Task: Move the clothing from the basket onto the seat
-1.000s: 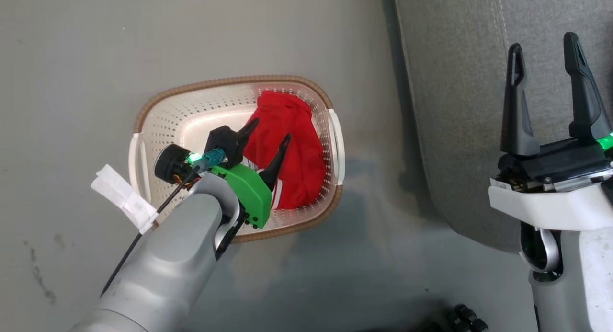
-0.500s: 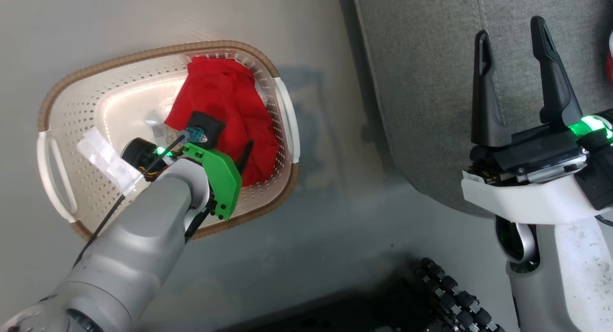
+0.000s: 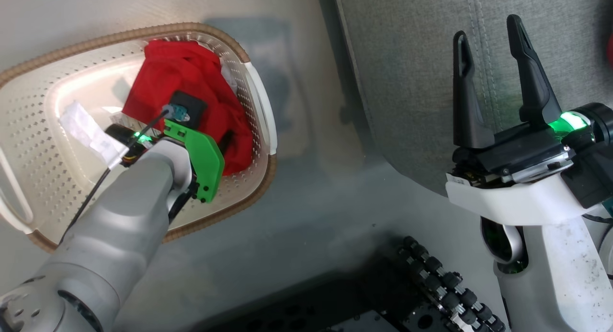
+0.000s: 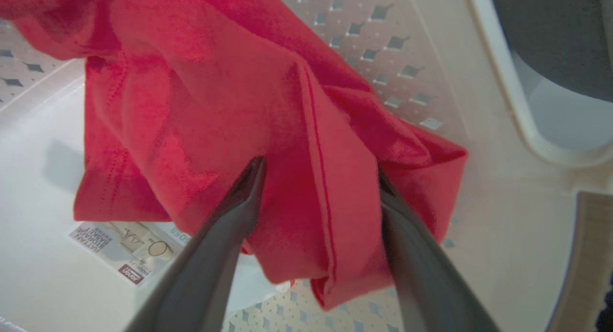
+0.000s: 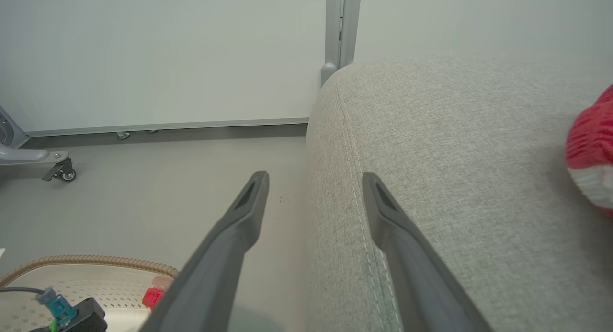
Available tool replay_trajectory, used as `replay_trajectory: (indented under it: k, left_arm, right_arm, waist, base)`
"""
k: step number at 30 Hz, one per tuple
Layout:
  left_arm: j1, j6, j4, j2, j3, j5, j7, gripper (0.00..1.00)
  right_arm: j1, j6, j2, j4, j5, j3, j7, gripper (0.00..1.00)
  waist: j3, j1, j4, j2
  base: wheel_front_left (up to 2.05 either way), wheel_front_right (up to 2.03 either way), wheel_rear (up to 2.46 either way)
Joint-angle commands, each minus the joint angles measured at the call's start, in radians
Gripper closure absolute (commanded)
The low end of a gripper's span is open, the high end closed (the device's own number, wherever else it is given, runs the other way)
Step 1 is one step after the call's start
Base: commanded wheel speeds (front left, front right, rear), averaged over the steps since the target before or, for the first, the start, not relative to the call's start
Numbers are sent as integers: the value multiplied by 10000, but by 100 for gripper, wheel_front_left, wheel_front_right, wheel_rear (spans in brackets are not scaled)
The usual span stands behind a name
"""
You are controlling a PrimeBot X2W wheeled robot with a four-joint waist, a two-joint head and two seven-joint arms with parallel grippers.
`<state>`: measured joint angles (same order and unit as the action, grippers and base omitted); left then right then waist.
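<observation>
It looked like a bare test room staged as a home corner: a smooth grey floor, a plain pale wall with a grey skirting strip, a grey metal leg on a small caster wheel, and a large light grey fabric-upholstered seat near a cream-white perforated plastic laundry basket.

The clothing lies in the basket, which stands on the floor left of the seat.

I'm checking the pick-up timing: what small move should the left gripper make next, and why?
Probably close the left gripper. It is open, reaches into the basket and straddles a raised fold of the red clothing, so closing should pinch fabric for lifting.
</observation>
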<state>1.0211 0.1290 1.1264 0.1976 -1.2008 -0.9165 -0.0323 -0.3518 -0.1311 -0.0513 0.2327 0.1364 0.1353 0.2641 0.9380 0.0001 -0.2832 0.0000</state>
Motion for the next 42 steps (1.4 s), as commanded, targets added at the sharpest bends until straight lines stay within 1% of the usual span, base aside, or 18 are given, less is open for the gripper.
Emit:
replay_trajectory:
  k: [1, 5, 9, 11, 17, 19, 22, 25, 26, 27, 30, 37, 39, 42]
  left_arm:
    - [243, 20, 147, 5, -60, -30, 85, 0]
    - [598, -12, 840, -204, -38, -160, 430, 0]
    - [784, -339, 1284, -464, -47, -198, 763, 0]
    - [839, -522, 1401, -490, -121, -98, 961, 0]
    - [980, -1209, 1588, -359, -243, 177, 1247, 0]
    - [1014, -1359, 1602, -313, -288, 227, 1326, 0]
    - [1043, -1493, 1614, -273, -340, 300, 1427, 0]
    - [1060, -1454, 1623, -267, -348, 283, 1508, 0]
    - [1058, -1411, 1627, -259, -352, 267, 1532, 24]
    - [1075, -1384, 1626, -263, -356, 258, 1532, 100]
    - [1096, -1271, 1632, -217, -340, 191, 1486, 100]
    - [1021, -1182, 1625, -122, -81, -64, 1104, 100]
    - [882, -1125, 1627, -61, 45, -220, 889, 100]
    - [377, -947, 1620, -241, 241, -472, 506, 100]
  right_arm:
    - [-133, 7, 11, 66, 63, 50, 5, 0]
    - [-180, 7, 12, 247, 67, 249, 5, 0]
    - [99, 7, 12, 495, -21, 341, 5, 0]
    - [210, 7, 11, 612, -67, 388, 5, 0]
    - [447, 7, 11, 907, -103, 469, 5, 0]
    - [527, 7, 11, 945, -105, 458, 5, 0]
    - [580, 7, 11, 953, -133, 440, 5, 0]
    - [526, 7, 12, 932, -143, 462, 5, 0]
    - [501, 7, 12, 924, -149, 468, 5, 0]
    - [461, 7, 12, 914, -150, 471, 5, 0]
    - [349, 7, 12, 873, -175, 477, 5, 0]
    - [-85, 7, 12, 703, -80, 382, 3, 0]
    - [-296, 7, 10, 572, -122, 435, 5, 0]
    - [-347, 7, 1, 247, -287, 291, 3, 0]
  waist:
    - [285, -1, -157, 0]
    - [608, -1, -295, 0]
    - [743, -1, -328, 0]
    - [777, -1, -347, 0]
    - [867, -1, -382, 0]
    - [892, -1, -379, 0]
    - [919, -1, -353, 0]
    - [935, -1, -327, 0]
    - [936, -1, -318, 0]
    - [939, -1, -307, 0]
    - [929, -1, -274, 0]
    - [719, -1, -183, 0]
    - [528, -1, -163, 0]
    - [-238, -1, 107, 0]
  base:
    - [0, 0, 0]
    - [0, 0, 0]
    - [0, 0, 0]
    - [0, 0, 0]
    - [0, 0, 0]
    - [0, 0, 0]
    - [0, 0, 0]
    - [0, 0, 0]
    - [0, 0, 0]
    - [0, 0, 0]
    - [0, 0, 0]
    - [0, 0, 0]
    - [0, 0, 0]
    - [0, 0, 0]
